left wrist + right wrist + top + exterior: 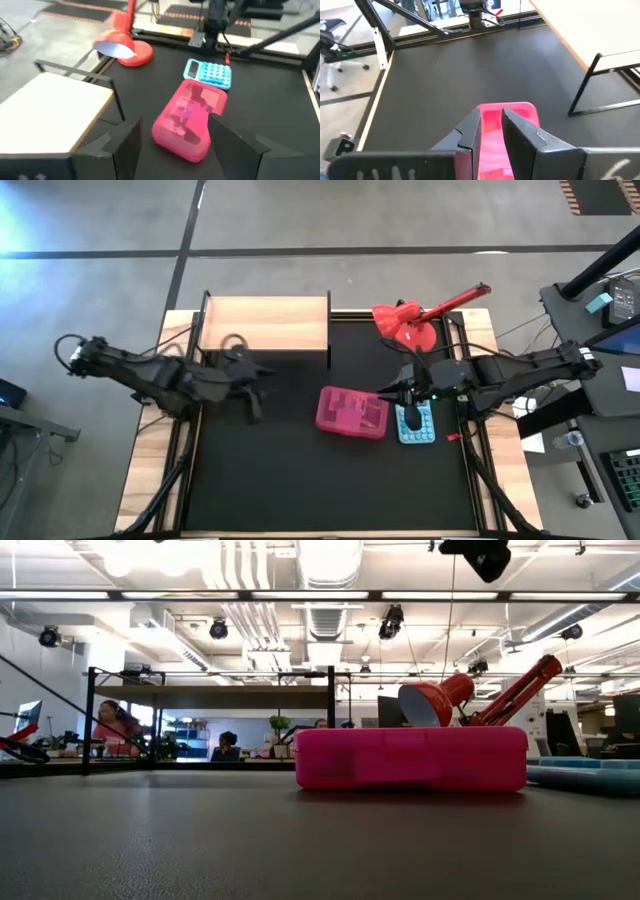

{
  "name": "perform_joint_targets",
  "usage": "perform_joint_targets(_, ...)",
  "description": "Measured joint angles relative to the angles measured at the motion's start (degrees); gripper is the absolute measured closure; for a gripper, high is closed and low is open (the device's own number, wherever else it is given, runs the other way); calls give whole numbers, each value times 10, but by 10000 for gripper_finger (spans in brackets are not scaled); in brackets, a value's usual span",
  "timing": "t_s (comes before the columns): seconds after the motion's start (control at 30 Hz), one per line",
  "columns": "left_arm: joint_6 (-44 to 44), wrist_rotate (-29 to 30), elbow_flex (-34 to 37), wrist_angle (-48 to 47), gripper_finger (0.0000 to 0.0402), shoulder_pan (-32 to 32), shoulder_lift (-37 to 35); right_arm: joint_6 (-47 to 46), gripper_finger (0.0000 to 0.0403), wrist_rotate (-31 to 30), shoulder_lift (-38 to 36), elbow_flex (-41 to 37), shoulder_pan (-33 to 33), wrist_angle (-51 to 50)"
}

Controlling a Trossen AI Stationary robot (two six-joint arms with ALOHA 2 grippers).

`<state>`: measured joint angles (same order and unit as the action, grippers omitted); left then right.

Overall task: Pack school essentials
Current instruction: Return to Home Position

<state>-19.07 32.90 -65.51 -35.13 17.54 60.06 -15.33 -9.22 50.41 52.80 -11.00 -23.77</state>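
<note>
A pink translucent case (352,412) lies shut and flat on the black mat, seen also in the low view (410,758) and the left wrist view (187,120). Dim shapes show through its lid; no loose stationery is in view. My left gripper (255,388) hovers open to the case's left, near the wooden shelf, and its fingers (125,145) frame the case from a distance. My right gripper (392,392) hangs over the case's right far corner (507,112), its fingers only a narrow gap apart (491,131).
A light-blue calculator (415,423) lies just right of the case. A red desk lamp (412,320) stands at the far right. A wooden shelf on a black frame (265,325) takes up the far left of the table. Bare mat (300,480) lies toward the near edge.
</note>
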Motion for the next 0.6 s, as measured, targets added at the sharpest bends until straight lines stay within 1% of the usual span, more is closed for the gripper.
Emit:
perform_joint_targets(0.17,0,22,66,2,194,1,-98,9,335,-3,-21,-26,0,1)
perform_joint_targets(0.3,0,23,125,17,194,1,-167,-17,335,-3,-48,-72,0,14)
perform_joint_targets(0.43,1,24,194,50,194,1,-231,-51,335,-9,-83,-137,0,75)
perform_joint_targets(0.6,1,26,295,126,194,1,-298,-79,335,-29,-118,-230,0,206)
